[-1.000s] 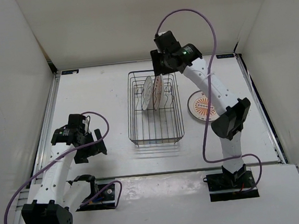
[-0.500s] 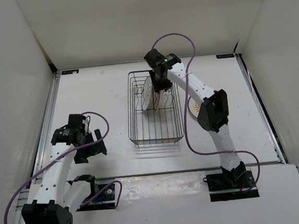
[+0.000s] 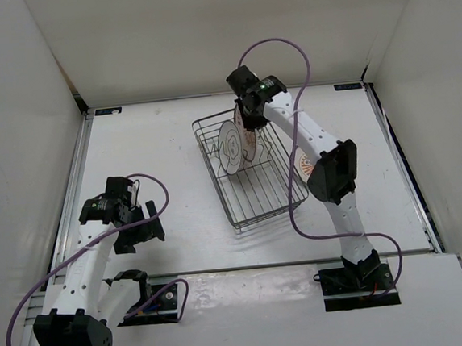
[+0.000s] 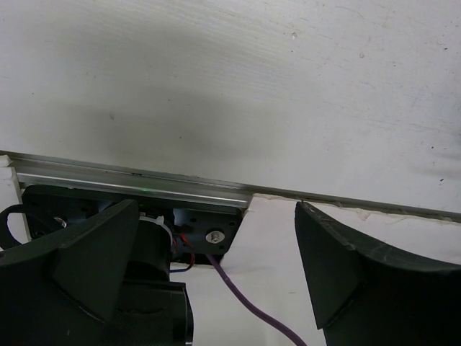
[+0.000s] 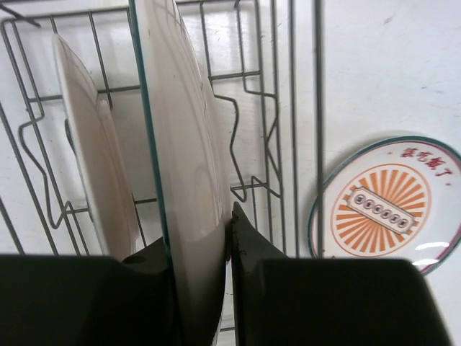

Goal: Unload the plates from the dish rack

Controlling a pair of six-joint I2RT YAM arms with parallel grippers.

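The right gripper [image 5: 200,249] is closed on the rim of a plate [image 5: 184,144] that stands on edge in the rack [image 3: 257,195], with one finger [image 5: 243,249] pressed to each face. A second plate [image 5: 94,166] stands upright just beside it, to its left in the wrist view. It does not touch the first and is also held between the wire prongs. From above, its face shows a faint grey motif. The rack sits in the middle of the table [image 3: 148,148], skewed to the table's edges, and the right arm reaches over its far end. The orange plate [image 5: 385,205] lies flat on the table just outside the rack's right side, partly hidden by the arm in the top view. The left gripper [image 4: 216,252] hangs over the near left part of the table, well apart from the rack, jaws wide open with nothing between them.
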